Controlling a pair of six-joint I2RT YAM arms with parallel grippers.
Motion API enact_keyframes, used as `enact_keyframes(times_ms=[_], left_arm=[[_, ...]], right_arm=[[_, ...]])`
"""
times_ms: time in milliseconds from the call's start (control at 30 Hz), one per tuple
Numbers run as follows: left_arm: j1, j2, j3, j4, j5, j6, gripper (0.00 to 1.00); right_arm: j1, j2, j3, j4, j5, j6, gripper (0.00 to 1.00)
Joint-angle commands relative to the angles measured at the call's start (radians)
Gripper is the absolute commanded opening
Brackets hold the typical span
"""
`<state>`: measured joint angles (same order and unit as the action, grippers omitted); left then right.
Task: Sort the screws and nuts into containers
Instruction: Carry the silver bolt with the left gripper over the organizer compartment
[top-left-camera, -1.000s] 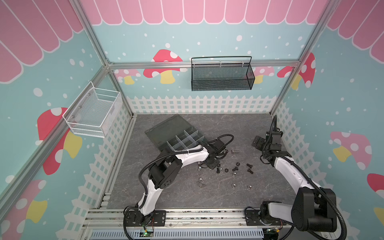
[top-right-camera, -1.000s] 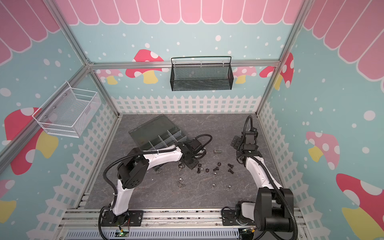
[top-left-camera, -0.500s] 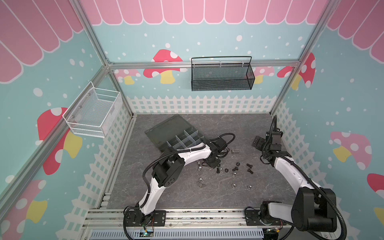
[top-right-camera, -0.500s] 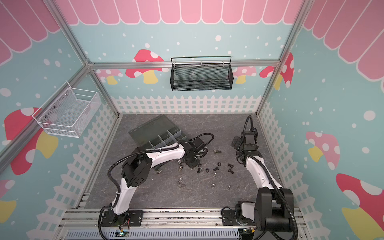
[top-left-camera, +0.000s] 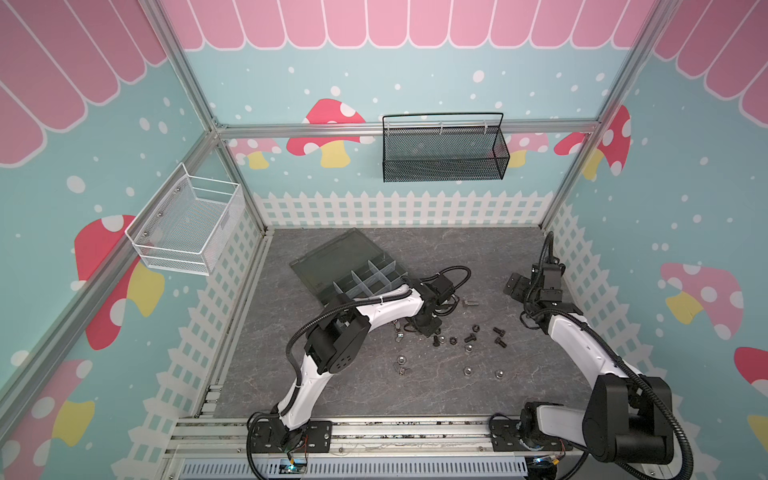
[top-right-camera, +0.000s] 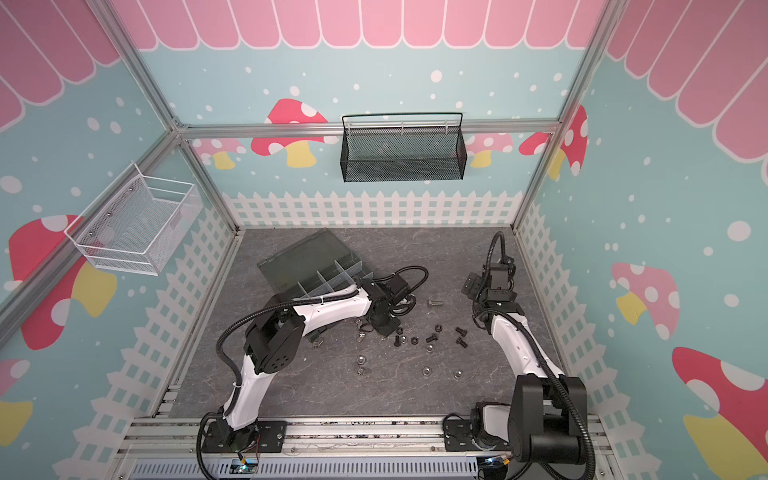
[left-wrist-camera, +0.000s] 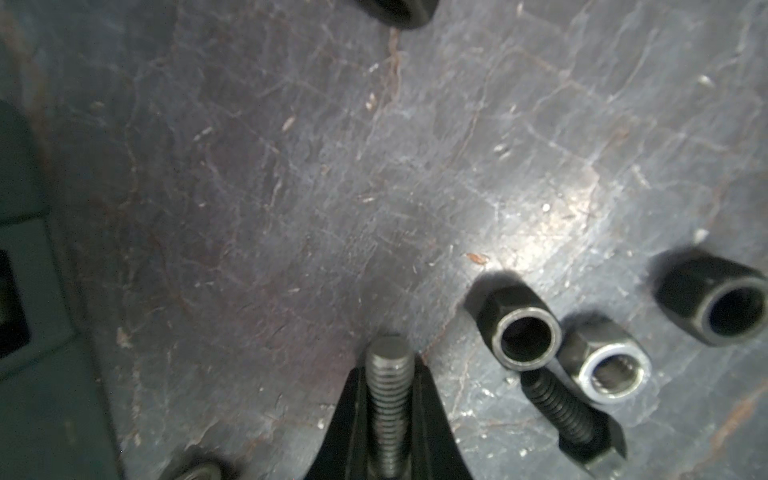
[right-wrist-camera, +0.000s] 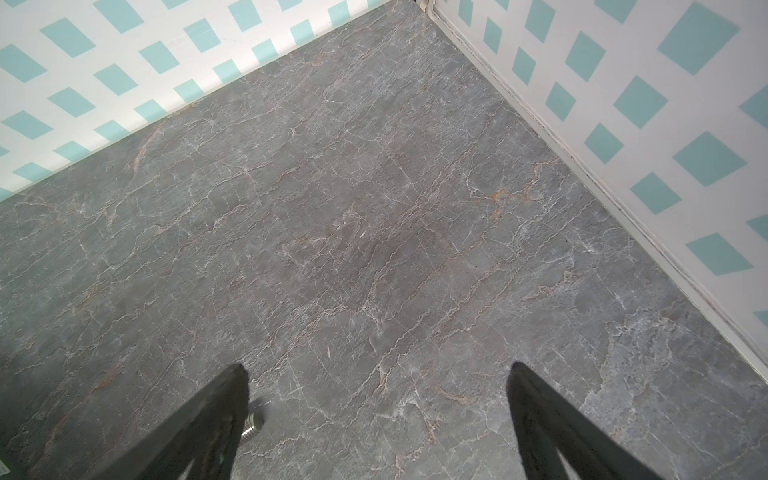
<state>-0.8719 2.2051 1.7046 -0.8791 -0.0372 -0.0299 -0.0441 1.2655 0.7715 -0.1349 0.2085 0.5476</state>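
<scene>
Grey tabletop (left-wrist-camera: 291, 166), and the left gripper (left-wrist-camera: 388, 372) is clamping a screw (left-wrist-camera: 388, 407) by its threads; it may be swivelling loose on lifting. Right gripper (right-wrist-camera: 378, 386) is hanging wide open, empty.

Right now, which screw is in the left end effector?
The grey screw clamped in the left end effector, threads pointing outward. The black screw beside the nuts and the lone silver screw lie loose on the table.

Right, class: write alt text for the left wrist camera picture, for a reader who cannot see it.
The left pincer is shut on a silver screw, threaded shaft pointing out over the grey table. Nearby lie two black nuts, a silver nut and a black screw.
</scene>
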Motion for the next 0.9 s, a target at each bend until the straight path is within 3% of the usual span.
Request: enact_keyframes(times_ms=[0, 567, 867], left_arm=[[0.002, 0.029, -0.015, -0.042, -0.018, 0.002, 0.0], [0.002, -0.155, -0.129, 0.082, -0.063, -0.036, 0.0], [0.013, -0.329, -0.227, 0.148, -0.126, -0.055, 0.0]], right_arm=[[0.006, -0.01, -0.011, -0.008, 0.012, 0.008, 0.98], [0.006, -0.011, -0.011, -0.009, 0.011, 0.008, 0.98], [0.005, -0.003, 0.0, -0.009, -0.001, 0.011, 0.98]])
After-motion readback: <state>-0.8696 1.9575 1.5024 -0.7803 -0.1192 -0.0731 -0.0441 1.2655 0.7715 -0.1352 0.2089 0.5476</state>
